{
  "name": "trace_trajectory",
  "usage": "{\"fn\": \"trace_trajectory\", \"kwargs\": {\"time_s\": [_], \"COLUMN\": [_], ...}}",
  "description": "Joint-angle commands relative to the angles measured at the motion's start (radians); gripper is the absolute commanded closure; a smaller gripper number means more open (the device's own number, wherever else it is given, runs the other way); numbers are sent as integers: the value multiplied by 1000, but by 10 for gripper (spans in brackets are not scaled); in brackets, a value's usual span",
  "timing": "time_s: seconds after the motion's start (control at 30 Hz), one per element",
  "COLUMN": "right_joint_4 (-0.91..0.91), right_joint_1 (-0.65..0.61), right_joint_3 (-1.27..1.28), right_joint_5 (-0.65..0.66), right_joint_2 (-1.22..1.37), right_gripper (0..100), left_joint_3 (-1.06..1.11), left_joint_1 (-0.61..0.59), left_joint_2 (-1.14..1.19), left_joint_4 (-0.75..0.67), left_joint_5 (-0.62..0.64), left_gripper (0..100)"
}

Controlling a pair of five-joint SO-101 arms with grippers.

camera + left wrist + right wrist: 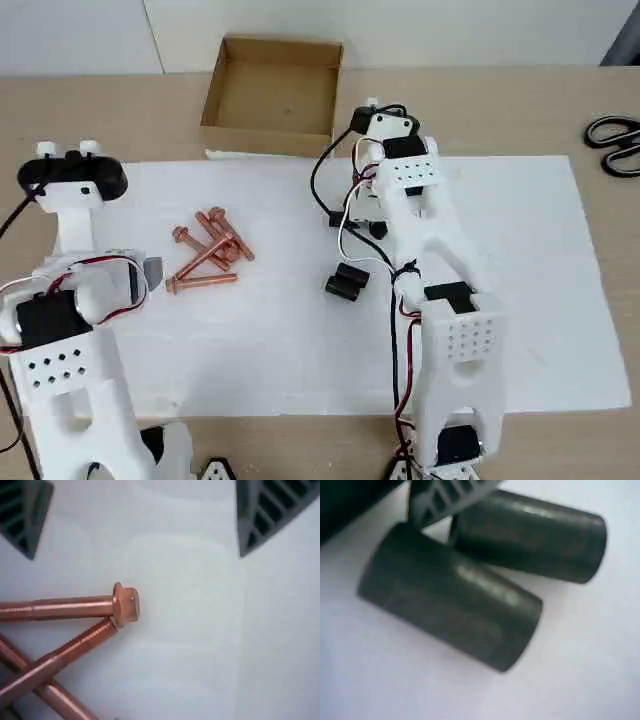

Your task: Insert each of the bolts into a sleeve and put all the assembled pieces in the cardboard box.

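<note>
The left fingers (pixel 270 510) are wide open over the copper bolts (pixel 210 250) heaped on the white sheet (pixel 260 340). Two black sleeves (pixel 345 283) lie further right, by the right arm (pixel 440 250); I can't tell if it grips anything.

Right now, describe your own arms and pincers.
The left arm and right arm are white printed shells with hole-grid panels and black motors. Red, white and black cables run along them. The left pincer has dark grey ribbed fingers.
</note>
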Motion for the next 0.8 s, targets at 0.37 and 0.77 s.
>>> {"fn": "trace_trajectory", "kwargs": {"time_s": [0.37, 0.77], "right_joint_4": [7, 27], "right_joint_1": [85, 85], "right_joint_3": [-35, -35], "right_joint_5": [-11, -11], "right_joint_2": [45, 45], "right_gripper": [801, 972], "left_joint_3": [41, 41], "left_joint_1": [-5, -5], "left_joint_2": [0, 0], "left_joint_4": [-29, -25], "left_joint_5": [5, 5], "left_gripper": [756, 756]}}
